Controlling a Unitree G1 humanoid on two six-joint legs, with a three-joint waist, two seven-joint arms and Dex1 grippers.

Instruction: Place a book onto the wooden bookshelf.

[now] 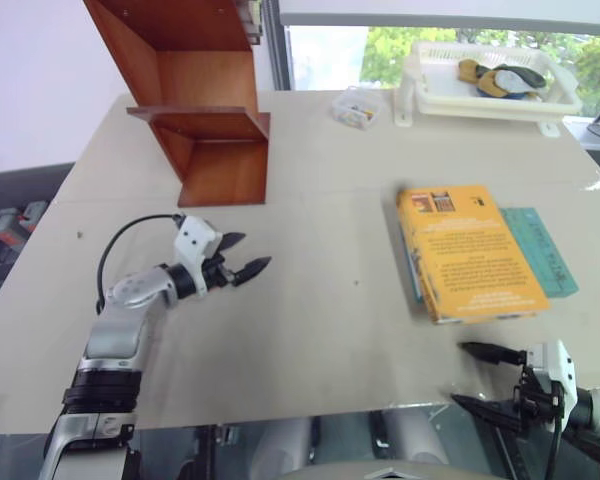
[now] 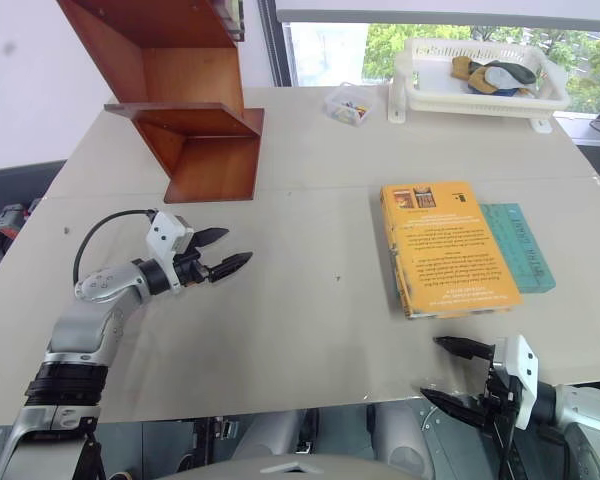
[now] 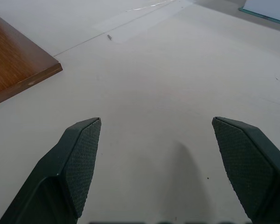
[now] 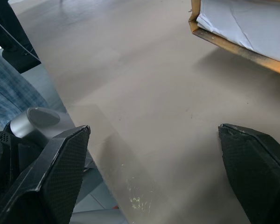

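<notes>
**Orange book untouched, both claws spread wide and empty**

Nearest, at the table's front edge, the right gripper [image 2: 458,373] is seen low, jaws parted wide with nothing between them; in its wrist view the book's near corner and white page block are seen just ahead, apart from the fingers [image 4: 252,172]. The left gripper [image 1: 242,256] is held over bare tabletop on the robot's left, jaws likewise spread wide and empty (the bookshelf's base board is caught at the edge of its wrist view).

At mid-table on the right, the book [image 1: 472,252] is laid flat, cover up, its small pictures along the far edge. It is lying partly over a thinner teal book [image 1: 540,250], which is showing along its right side. The table [image 1: 320,330] between book and shelf is bare.

Farther, at the back left, the wooden bookshelf [image 1: 212,130] is standing with open compartments. Beyond it, a small clear box [image 1: 358,107] and a white basket tray [image 1: 500,100] are set by the window.

Step judged in hand: reaching for the book; no grasp begun. For a clean pick, the right claw would best be brought to the near overhanging edge, one finger under the cover and one above, so the teal book is not dragged along. A thick paperback is likely to sag, so a deep bite is advised.
</notes>
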